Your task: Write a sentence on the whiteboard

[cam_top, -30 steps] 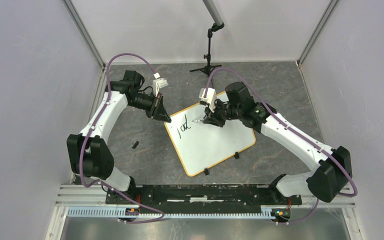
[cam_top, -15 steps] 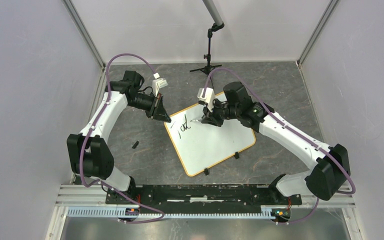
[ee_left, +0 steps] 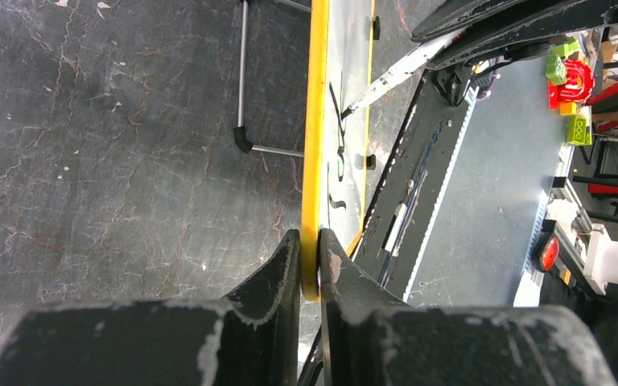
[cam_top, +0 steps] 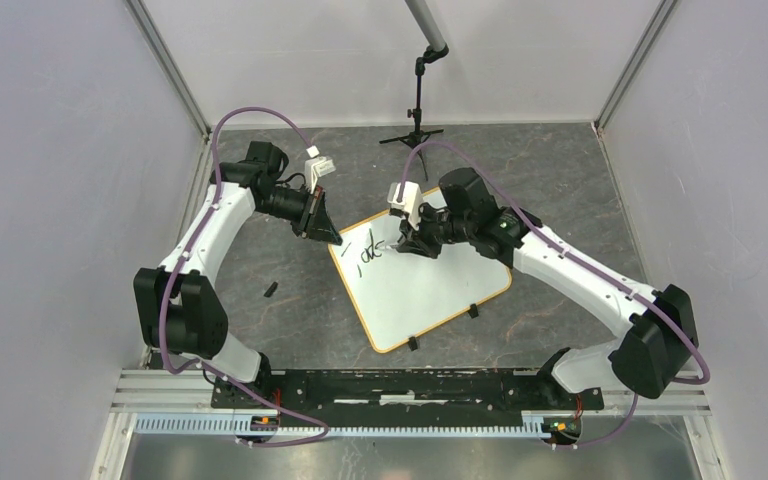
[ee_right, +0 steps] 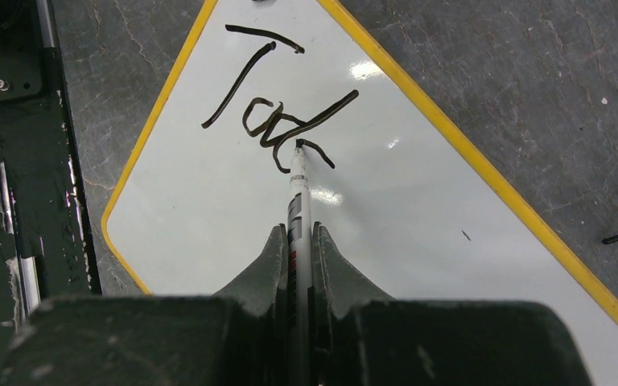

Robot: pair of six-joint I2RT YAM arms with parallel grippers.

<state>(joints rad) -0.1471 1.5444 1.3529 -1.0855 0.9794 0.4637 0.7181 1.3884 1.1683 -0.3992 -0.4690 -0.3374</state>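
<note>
A dark grey, marbled table (cam_top: 560, 180) sits inside pale walls, with a thin black tripod stand (cam_top: 417, 115) at its far edge. The whiteboard (cam_top: 430, 290) lies in the middle of the table, turned diagonally between the two arms, with its two black clip feet (cam_top: 473, 311) on its near-right edge.

The left gripper (cam_top: 332, 238) reaches in from the left and is closed on the whiteboard's left corner. In the left wrist view its two fingers (ee_left: 286, 257) pinch the yellow rim (ee_left: 315, 121) from either side.

The right gripper (cam_top: 405, 243) hangs over the far-left part of the board. Its jaws are clamped around a marker (ee_right: 299, 193), which points away from the wrist camera and down at the white surface. The tip touches the board at the end of the last stroke.

The writing (ee_right: 278, 121) is black and stands near the board's far-left corner. So far it reads roughly "Tod", with a short tail running off beside the tip. The rest of the board is bare white.

A small black piece (cam_top: 271, 290) lies on the table left of the board, well apart from it.
</note>
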